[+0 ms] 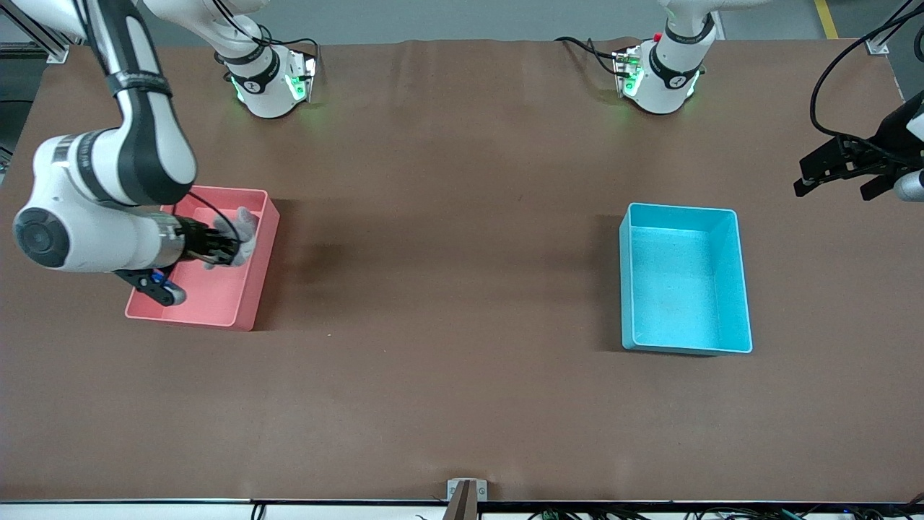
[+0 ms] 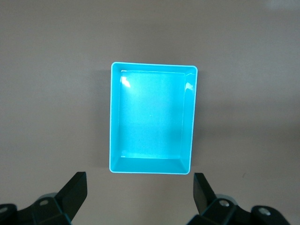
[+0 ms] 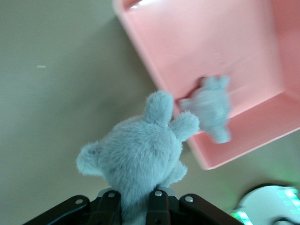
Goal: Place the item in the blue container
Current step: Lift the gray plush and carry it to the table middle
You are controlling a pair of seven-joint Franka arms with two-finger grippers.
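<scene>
The item, a grey plush toy (image 3: 136,154) (image 1: 244,230), hangs in my right gripper (image 3: 133,201) (image 1: 229,245), whose fingers are shut on its lower end. It is in the air over the rim of the pink bin (image 1: 216,296) (image 3: 211,42). The blue container (image 1: 678,289) (image 2: 150,117), a cyan rectangular bin, stands empty toward the left arm's end of the table. My left gripper (image 1: 831,189) (image 2: 139,183) waits open and empty in the air beside the blue container, near the table's edge.
A second, smaller grey plush (image 3: 211,110) lies inside the pink bin. Bare brown table (image 1: 447,253) stretches between the two bins. Both arm bases (image 1: 271,83) (image 1: 660,76) stand along the edge farthest from the front camera.
</scene>
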